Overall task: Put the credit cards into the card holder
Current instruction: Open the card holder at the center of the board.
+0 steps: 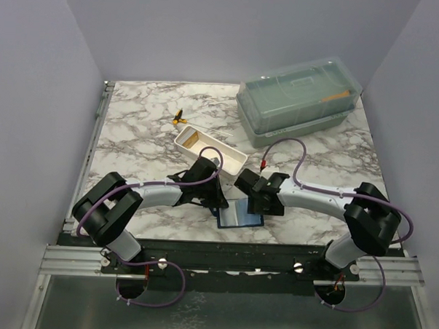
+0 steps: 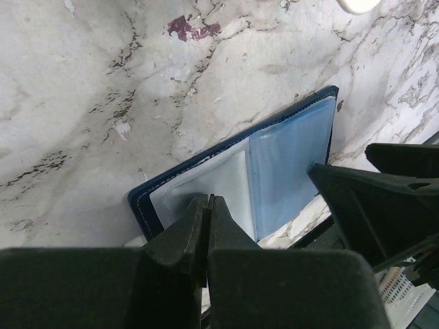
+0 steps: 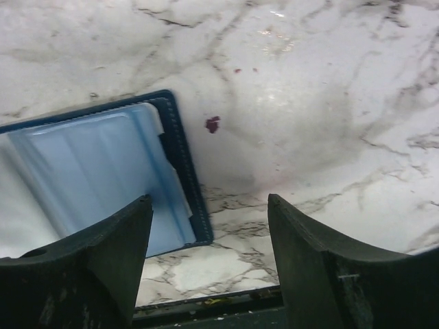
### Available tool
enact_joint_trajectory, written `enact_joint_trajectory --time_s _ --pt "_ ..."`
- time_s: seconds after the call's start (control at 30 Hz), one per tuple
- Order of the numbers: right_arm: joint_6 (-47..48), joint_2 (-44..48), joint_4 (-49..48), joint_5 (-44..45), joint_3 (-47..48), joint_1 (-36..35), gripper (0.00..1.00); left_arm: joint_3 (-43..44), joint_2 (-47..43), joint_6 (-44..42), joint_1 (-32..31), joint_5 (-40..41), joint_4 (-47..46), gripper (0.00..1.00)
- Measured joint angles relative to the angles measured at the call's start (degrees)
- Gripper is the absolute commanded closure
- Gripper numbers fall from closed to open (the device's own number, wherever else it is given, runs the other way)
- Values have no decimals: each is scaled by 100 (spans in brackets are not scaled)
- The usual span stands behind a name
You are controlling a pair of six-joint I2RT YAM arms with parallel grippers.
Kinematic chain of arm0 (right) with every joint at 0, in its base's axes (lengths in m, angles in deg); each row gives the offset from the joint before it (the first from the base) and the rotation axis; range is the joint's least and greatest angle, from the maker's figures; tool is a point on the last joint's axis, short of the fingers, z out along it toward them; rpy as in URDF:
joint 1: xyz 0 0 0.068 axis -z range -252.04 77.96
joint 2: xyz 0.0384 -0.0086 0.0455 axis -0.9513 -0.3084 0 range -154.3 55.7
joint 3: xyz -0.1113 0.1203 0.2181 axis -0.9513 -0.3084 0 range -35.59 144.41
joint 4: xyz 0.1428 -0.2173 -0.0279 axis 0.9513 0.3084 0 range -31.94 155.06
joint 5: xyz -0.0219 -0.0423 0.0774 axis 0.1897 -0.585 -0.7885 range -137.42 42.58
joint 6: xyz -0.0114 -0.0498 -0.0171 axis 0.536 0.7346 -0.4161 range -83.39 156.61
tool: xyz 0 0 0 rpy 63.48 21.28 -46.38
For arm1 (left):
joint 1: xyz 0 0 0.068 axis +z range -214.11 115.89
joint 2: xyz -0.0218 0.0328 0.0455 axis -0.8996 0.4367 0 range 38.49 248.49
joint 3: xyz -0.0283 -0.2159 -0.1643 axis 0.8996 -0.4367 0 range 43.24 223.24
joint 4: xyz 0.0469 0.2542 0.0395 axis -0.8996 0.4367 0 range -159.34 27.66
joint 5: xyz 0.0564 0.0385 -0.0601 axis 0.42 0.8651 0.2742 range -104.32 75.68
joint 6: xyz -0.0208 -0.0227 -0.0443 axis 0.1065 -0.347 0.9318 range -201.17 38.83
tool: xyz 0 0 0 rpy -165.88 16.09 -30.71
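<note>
The navy card holder (image 1: 240, 214) lies open near the table's front edge, its grey-blue pocket faces up. It also shows in the left wrist view (image 2: 281, 157) and the right wrist view (image 3: 89, 171). My left gripper (image 1: 216, 201) hangs over its left half, jaws pressed together (image 2: 208, 200). My right gripper (image 1: 260, 201) is open and empty (image 3: 206, 226), just above the holder's right edge. An orange card (image 1: 190, 139) lies in the white tray.
The long white tray (image 1: 231, 159) stands just behind both grippers. A large translucent green lidded box (image 1: 299, 99) is at the back right. A small yellow and black object (image 1: 179, 118) lies at the back centre. My right gripper's dark fingers (image 2: 384, 205) are close beside the left one.
</note>
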Motion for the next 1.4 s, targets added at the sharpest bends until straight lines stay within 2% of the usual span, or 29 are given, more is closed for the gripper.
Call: enact_joint_trajectory --time_s 0.23,0.47,0.77,1.07,1.4 --pt "-13 328 269 146 -37 0 29 0 0 -2 0 -2 -2 100" --pt "494 1027 -483 -376 -44 0 24 0 0 0 0 -2 -2 100" --pt "634 85 -610 -463 -33 0 23 0 0 0 0 -4 -2 100" --pt "468 -129 -398 -291 35 0 25 0 0 0 0 -4 -4 100" --pt "133 76 -26 20 0 -13 26 0 0 0 0 -4 -4 100"
